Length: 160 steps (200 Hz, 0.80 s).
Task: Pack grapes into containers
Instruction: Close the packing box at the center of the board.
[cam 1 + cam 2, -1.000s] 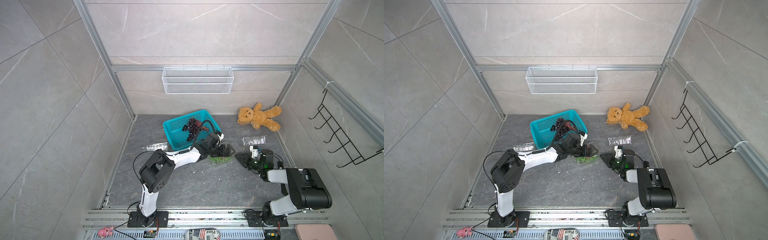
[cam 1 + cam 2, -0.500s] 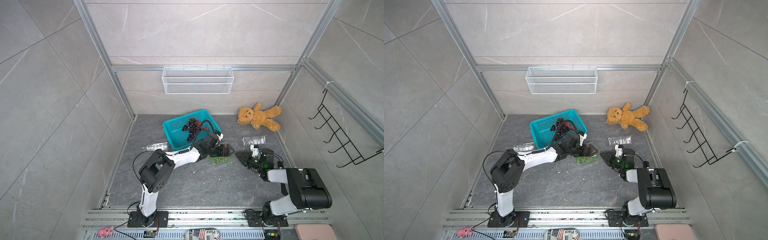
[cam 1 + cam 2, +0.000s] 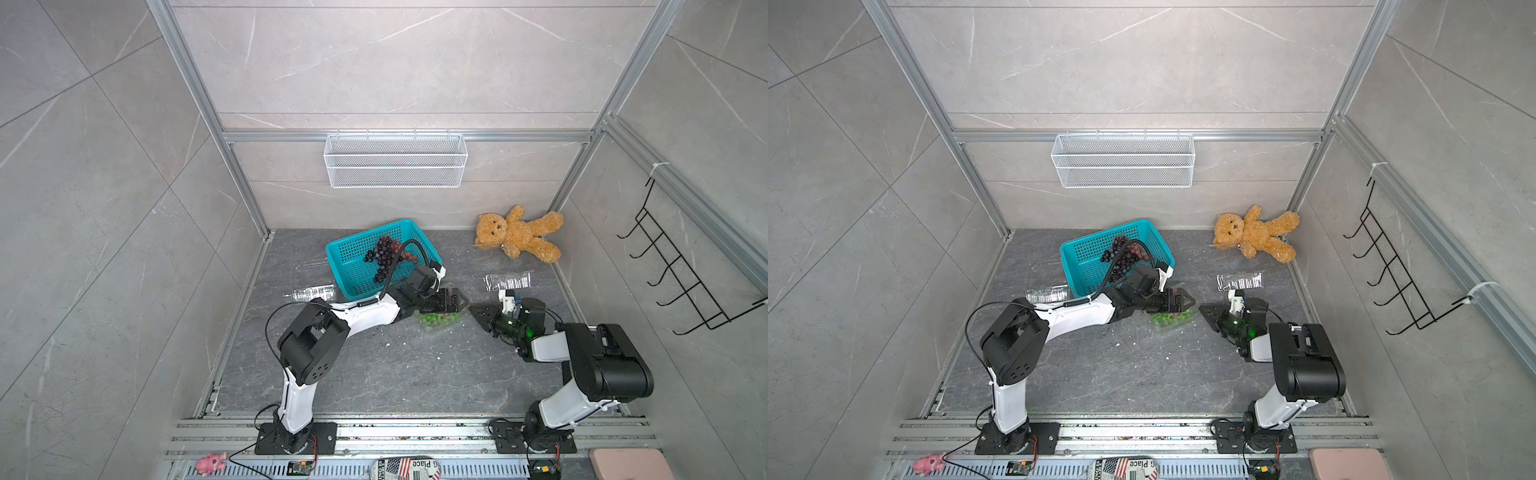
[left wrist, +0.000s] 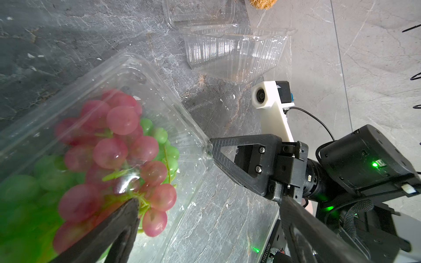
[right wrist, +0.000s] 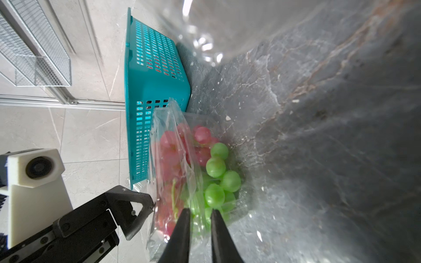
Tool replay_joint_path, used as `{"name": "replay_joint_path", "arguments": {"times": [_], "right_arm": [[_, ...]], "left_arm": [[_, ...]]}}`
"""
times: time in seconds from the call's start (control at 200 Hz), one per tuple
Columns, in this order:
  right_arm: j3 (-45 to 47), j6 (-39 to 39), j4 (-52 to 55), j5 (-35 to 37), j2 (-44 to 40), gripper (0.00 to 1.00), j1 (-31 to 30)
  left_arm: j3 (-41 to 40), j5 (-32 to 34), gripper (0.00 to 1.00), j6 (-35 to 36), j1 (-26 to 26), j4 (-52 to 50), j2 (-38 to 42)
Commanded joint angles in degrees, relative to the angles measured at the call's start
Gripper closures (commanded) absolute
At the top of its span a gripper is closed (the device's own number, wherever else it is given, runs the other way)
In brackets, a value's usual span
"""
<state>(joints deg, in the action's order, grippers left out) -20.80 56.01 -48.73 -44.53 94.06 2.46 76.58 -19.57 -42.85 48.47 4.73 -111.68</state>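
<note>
A clear ribbed container (image 3: pixel 440 319) (image 4: pixel 136 75) lies on the dark floor by the teal basket, its lid partly over pink grapes (image 4: pixel 123 120) and green grapes (image 5: pixel 215 167). My left gripper (image 4: pixel 208 200) (image 3: pixel 451 303) hovers open and wide over it, one finger above the pink bunch, the other past the container's edge. From the other side my right gripper (image 5: pixel 200 210) (image 3: pixel 473 309) has its jaws nearly together on the container's clear rim. Dark purple grapes (image 3: pixel 382 255) lie in the teal basket (image 3: pixel 353 249).
An empty clear container (image 3: pixel 508 281) (image 4: pixel 232 52) lies behind the right gripper and another (image 3: pixel 311 293) left of the basket. A teddy bear (image 3: pixel 515 235) sits in the back right corner. A white wire basket (image 3: pixel 395 160) and black hooks (image 3: pixel 665 282) hang on the walls.
The right gripper's jaws have narrowed at the container's rim. Both arms have hardly moved, and the left gripper stays wide open.
</note>
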Motion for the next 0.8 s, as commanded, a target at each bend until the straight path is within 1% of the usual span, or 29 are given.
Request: {"name": "replay_joint_path", "arguments": {"times": [0.0, 0.289, 0.794], "right_arm": [[2.1, 0.8, -2.3, -0.8, 2.6, 0.81, -0.2], [3.9, -1.4, -3.8, -0.9, 2.3, 0.81, -0.3], [4.5, -1.4, -7.1, -0.8, 6.7, 0.85, -1.1]], "left_arm": [[-0.8, 0.7, 0.01, 1.0, -0.5, -4.7, 0.4], [-0.7, 0.6, 0.01, 1.1, -0.7, -4.9, 0.2], [-2.3, 0.7, 0.00, 0.9, -1.4, -4.0, 0.5]]}}
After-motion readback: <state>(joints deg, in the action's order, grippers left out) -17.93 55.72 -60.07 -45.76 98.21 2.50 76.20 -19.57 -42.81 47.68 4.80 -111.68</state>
